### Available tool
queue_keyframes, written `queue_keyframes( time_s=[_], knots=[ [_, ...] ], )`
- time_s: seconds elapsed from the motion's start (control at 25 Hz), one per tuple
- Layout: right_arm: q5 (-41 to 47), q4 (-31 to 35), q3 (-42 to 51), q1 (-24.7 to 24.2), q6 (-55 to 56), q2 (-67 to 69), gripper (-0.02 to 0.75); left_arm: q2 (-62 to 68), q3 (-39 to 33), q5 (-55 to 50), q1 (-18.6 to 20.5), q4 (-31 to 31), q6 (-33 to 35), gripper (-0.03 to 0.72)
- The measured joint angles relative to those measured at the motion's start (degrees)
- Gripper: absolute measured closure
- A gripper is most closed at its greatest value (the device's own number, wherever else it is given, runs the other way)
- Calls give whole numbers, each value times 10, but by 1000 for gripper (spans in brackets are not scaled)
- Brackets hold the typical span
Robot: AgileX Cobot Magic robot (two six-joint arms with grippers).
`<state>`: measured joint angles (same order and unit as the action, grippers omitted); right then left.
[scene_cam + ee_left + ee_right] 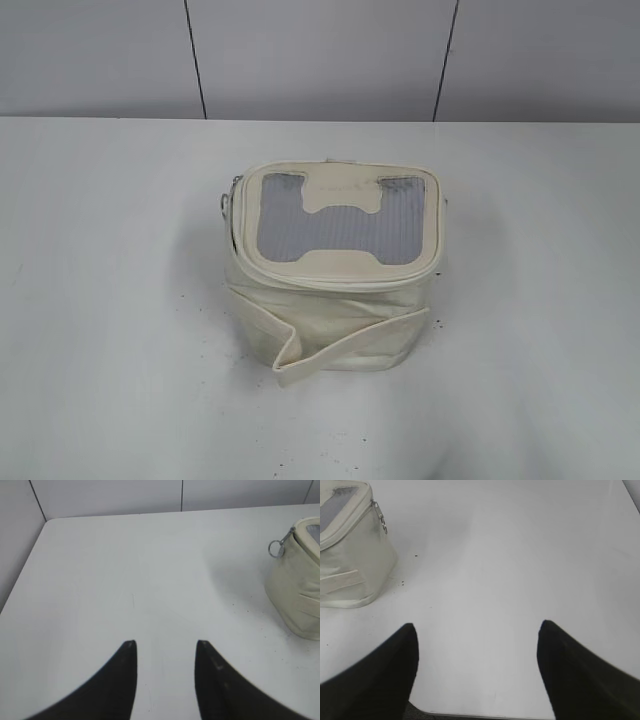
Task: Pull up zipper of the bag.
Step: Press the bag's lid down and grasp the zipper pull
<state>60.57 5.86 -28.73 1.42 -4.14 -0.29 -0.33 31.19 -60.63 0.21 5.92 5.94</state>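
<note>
The cream bag (335,320) stands in the middle of the white table, its lid with grey ribbed panels (340,225) facing up. A loose cream strap (340,345) folds across its front. The zipper track runs round the lid edge; one silver slider with a ring pull (225,203) hangs at the left, also in the left wrist view (276,547). A second slider (382,521) shows in the right wrist view. Neither gripper shows in the exterior view. My left gripper (166,645) is open and empty, left of the bag (295,595). My right gripper (477,626) is open and empty, right of the bag (350,565).
The white table (110,300) has small dark specks around the bag. A grey panelled wall (320,55) stands behind the table's far edge. The table's near edge (485,715) lies just under my right gripper.
</note>
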Motion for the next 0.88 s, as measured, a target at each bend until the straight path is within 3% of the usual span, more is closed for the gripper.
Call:
queue_keyframes(
  time_s=[0.64,0.88],
  knots=[
    [-1,2,0,0,0,0,164,1,0,3,-4,5,0,391],
    [-54,4,-10,0,1,54,164,62,23,122,-13,60,0,432]
  ],
)
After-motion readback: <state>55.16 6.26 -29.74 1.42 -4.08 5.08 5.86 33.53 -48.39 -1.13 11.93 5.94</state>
